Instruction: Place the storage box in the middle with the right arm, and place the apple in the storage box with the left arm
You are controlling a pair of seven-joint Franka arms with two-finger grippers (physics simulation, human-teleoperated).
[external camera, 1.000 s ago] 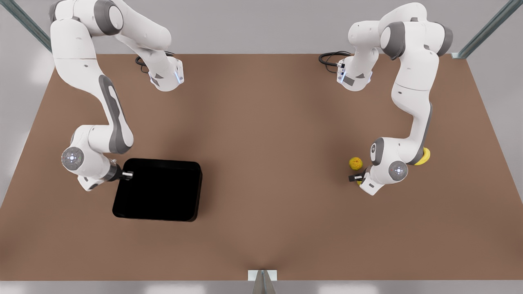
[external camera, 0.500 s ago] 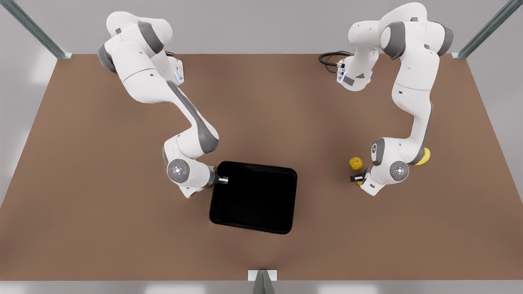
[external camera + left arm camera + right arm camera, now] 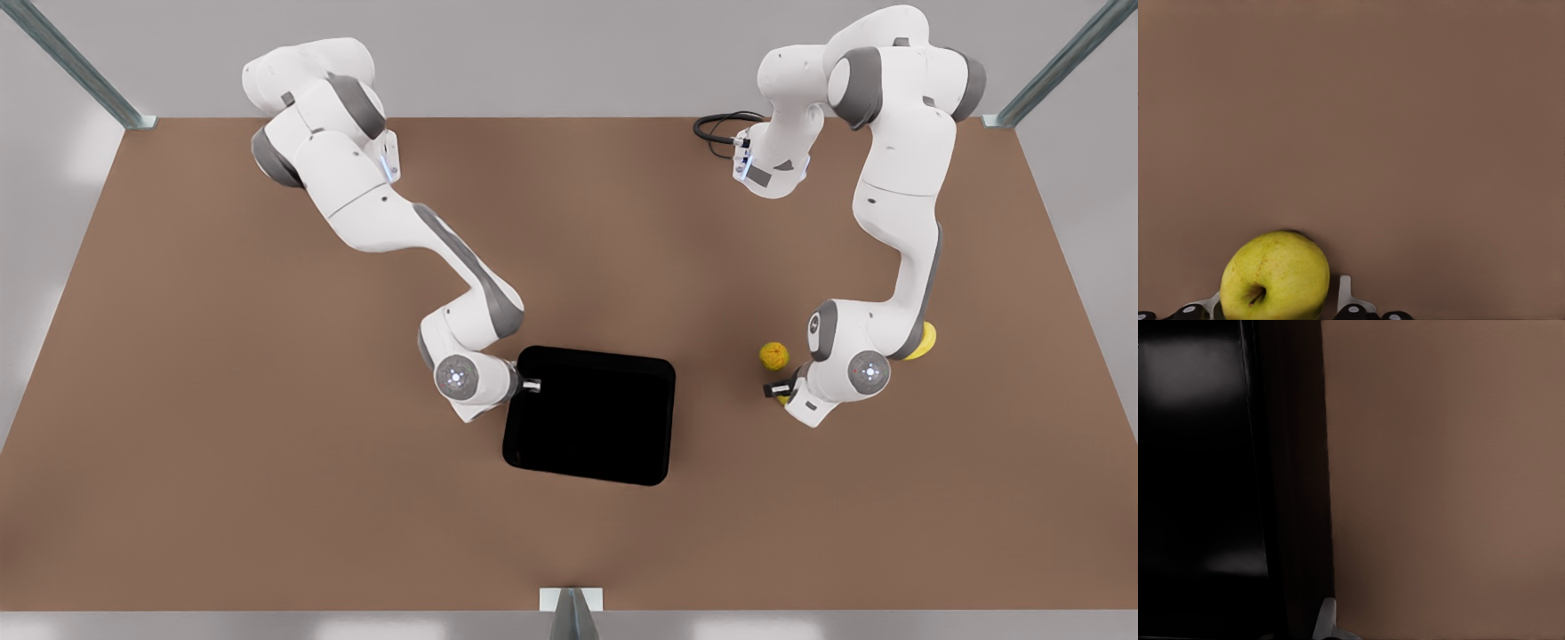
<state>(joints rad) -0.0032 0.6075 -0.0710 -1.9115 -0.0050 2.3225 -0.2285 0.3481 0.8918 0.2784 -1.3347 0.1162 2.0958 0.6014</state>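
The box [image 3: 591, 418], a matte black low-walled rectangle with rounded corners, is seen at lower centre of the front view, its long axis running roughly left to right with a slight tilt. Its wall at the front view's left is pinched by the right gripper [image 3: 532, 386]; in the right wrist view one pale finger [image 3: 1327, 619] is pressed against the outer wall [image 3: 1298, 487].

At the front view's right, the left gripper [image 3: 775, 389] is set around the apple [image 3: 1275, 277], a smooth greenish-yellow ball with a dark stem dimple; fingers [image 3: 1343, 293] flank it closely, though contact cannot be told. The box lies toward the front view's left of the apple, well apart. A rougher orange fruit [image 3: 774, 356] sits just beside the left gripper.
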